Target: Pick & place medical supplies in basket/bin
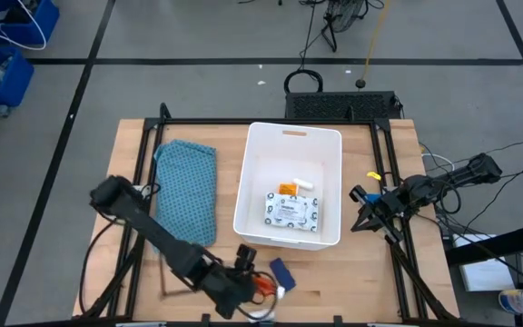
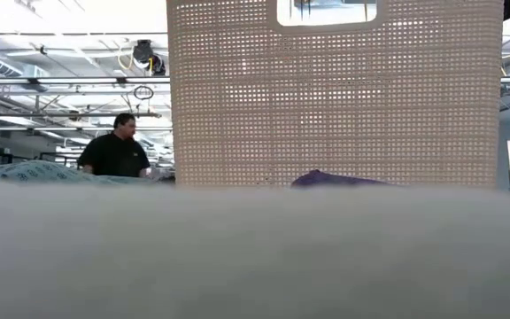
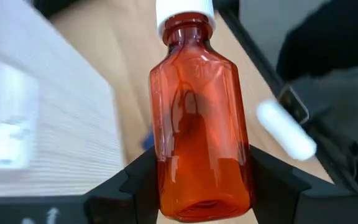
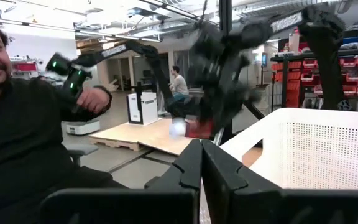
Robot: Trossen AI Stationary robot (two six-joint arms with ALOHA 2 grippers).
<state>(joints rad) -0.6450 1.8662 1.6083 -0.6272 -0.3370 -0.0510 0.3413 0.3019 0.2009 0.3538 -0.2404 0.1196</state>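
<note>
My left gripper [image 1: 261, 285] is at the table's near edge, in front of the white tub [image 1: 248, 163], and is shut on a red bottle [image 3: 199, 130] with a white cap. Inside the tub lie a flat white printed packet [image 1: 291, 212], an orange pill bottle [image 1: 286, 188] and a small white tube [image 1: 303, 183]. A blue piece [image 1: 281, 271] lies on the table by the left gripper. Another white tube [image 3: 286, 130] shows beyond the bottle. My right gripper [image 4: 201, 169] is shut and empty, to the right of the tub [image 4: 316, 149]. My left gripper pinches the red bottle's lower body [image 3: 166, 180], near its base, between its two fingers [image 3: 138, 177], one on each side. The bottle points along the fingers, cap end [image 3: 185, 12] out past the fingertips. It is clear of the table.
A teal patterned cloth [image 1: 187, 191] lies left of the tub. A black frame rail [image 1: 390, 154] runs along the table's edges. A person [image 4: 23, 118] is beyond the table in the right wrist view, another [image 2: 116, 151] far back in the low view.
</note>
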